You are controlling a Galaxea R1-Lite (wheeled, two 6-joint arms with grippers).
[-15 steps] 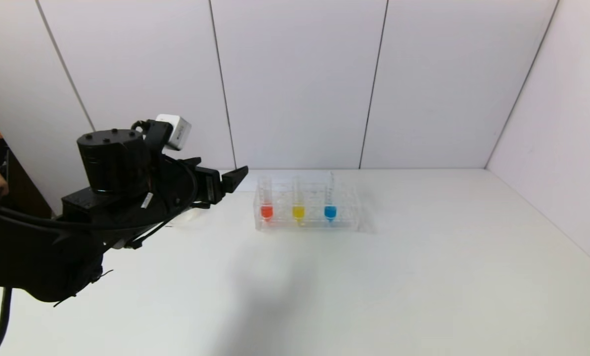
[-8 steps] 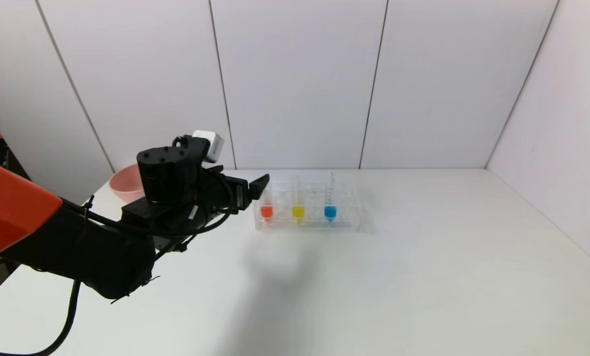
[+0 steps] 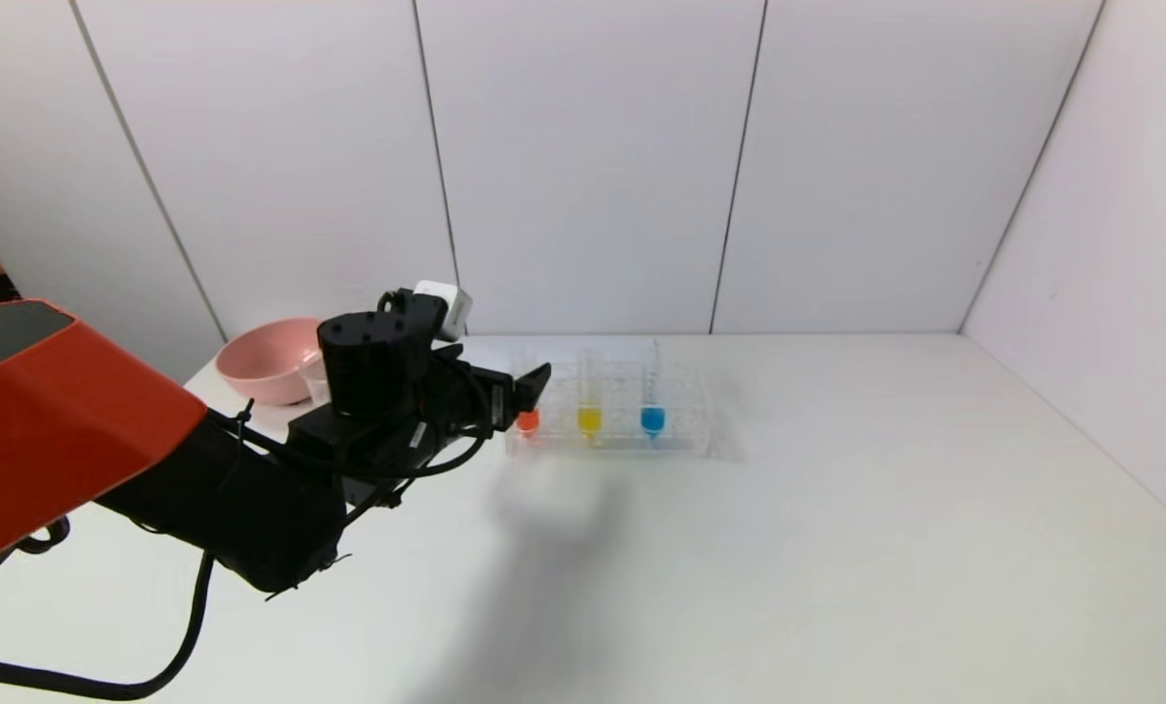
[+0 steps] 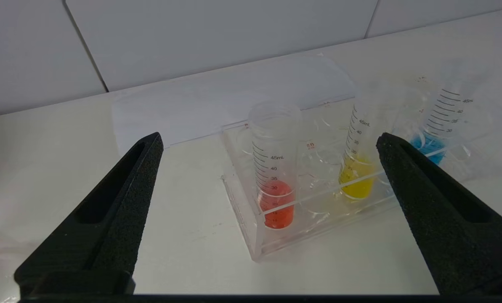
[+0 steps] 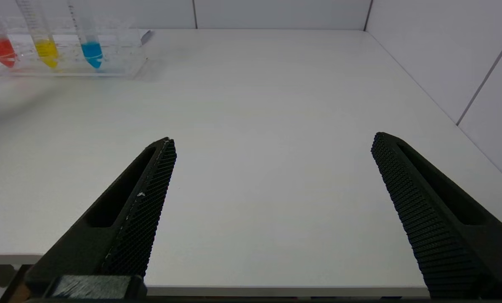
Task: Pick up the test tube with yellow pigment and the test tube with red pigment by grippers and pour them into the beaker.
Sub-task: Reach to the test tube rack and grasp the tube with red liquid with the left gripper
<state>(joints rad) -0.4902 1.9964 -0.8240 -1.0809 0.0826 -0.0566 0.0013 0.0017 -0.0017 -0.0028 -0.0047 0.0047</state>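
Note:
The test tube with red pigment [image 4: 276,185] stands upright at the left end of a clear rack [image 4: 239,198]. The test tube with yellow pigment [image 4: 357,172] stands in the middle of the rack, a little to the right. My left gripper [image 4: 269,139] is open, its two black fingers wide apart, with the red tube [image 3: 528,420] in line between them but farther on and untouched. In the head view the left gripper [image 3: 532,383] hovers at the rack's left end. A small clear cup, apparently the beaker [image 3: 313,379], stands by the pink bowl. My right gripper [image 5: 274,139] is open and empty over the table's near edge.
A tube with blue liquid [image 3: 652,419] stands at the rack's right end. The pink bowl [image 3: 262,370] sits at the back left of the white table [image 3: 788,548]. White walls close the back and the right side.
My left arm has swung right and forward to the rack's left end, uncovering the pink bowl behind it. Its fingers have stayed wide apart. The tubes have not moved.

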